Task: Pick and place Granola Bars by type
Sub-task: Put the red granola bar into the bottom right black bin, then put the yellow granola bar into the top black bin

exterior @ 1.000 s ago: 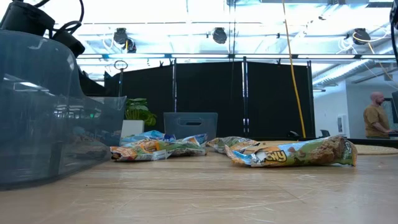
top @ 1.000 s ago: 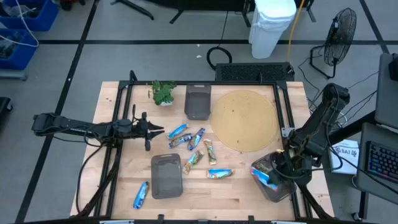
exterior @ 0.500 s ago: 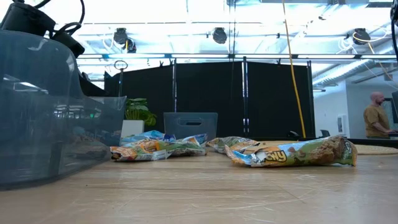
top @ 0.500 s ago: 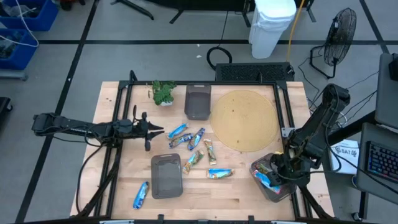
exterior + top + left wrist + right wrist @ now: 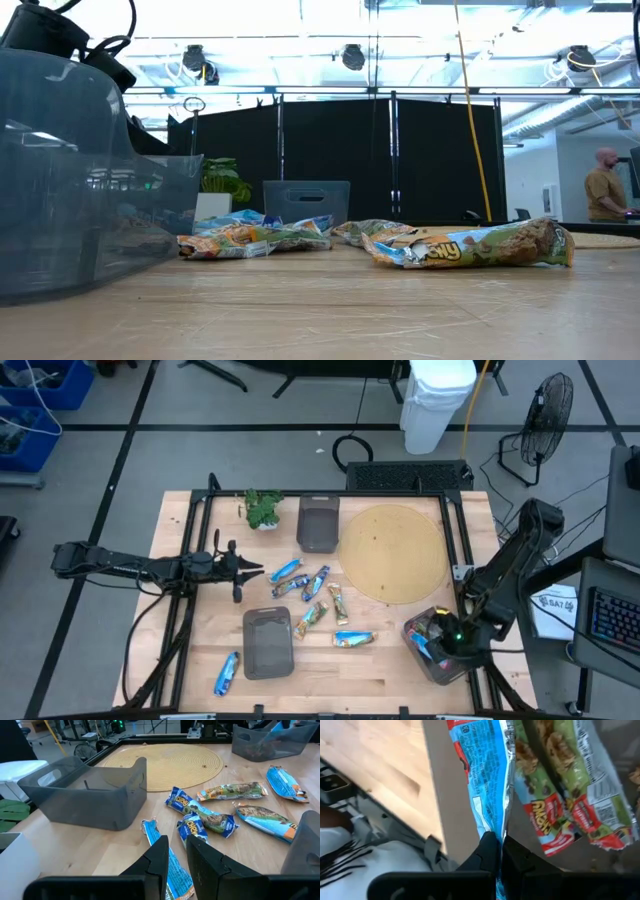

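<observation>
Several loose granola bars [image 5: 316, 588] lie flat in the middle of the table, blue and tan-green; one blue bar [image 5: 227, 672] lies apart near the near edge. My left gripper [image 5: 258, 570] [image 5: 176, 854] is part open, just left of the nearest blue bar [image 5: 175, 875], apart from it. My right gripper [image 5: 448, 640] [image 5: 498, 851] is low over the grey bin [image 5: 440, 662] at the table's right near corner, shut on a blue bar [image 5: 482, 775]. Tan-green bars [image 5: 560, 795] lie in that bin. My right gripper pinches the blue bar by its crimped end [image 5: 496, 827] between the two shut fingers, which lie along the bar. The bar stretches away from the fingertips along the inside of the bin's wall [image 5: 442, 810], beside the tan-green bars. Whether it is lifted clear I cannot tell.
Two more grey bins stand on the table, one at the far side [image 5: 318, 525] and one near the near edge [image 5: 268, 643]. A round woven mat [image 5: 392, 552] lies right of centre and a small plant [image 5: 262, 508] at the far left. A person [image 5: 603, 190] stands far behind.
My right gripper has moved down, lower over the right bin, staying shut on the blue bar. The left arm and the loose bars have kept still.
</observation>
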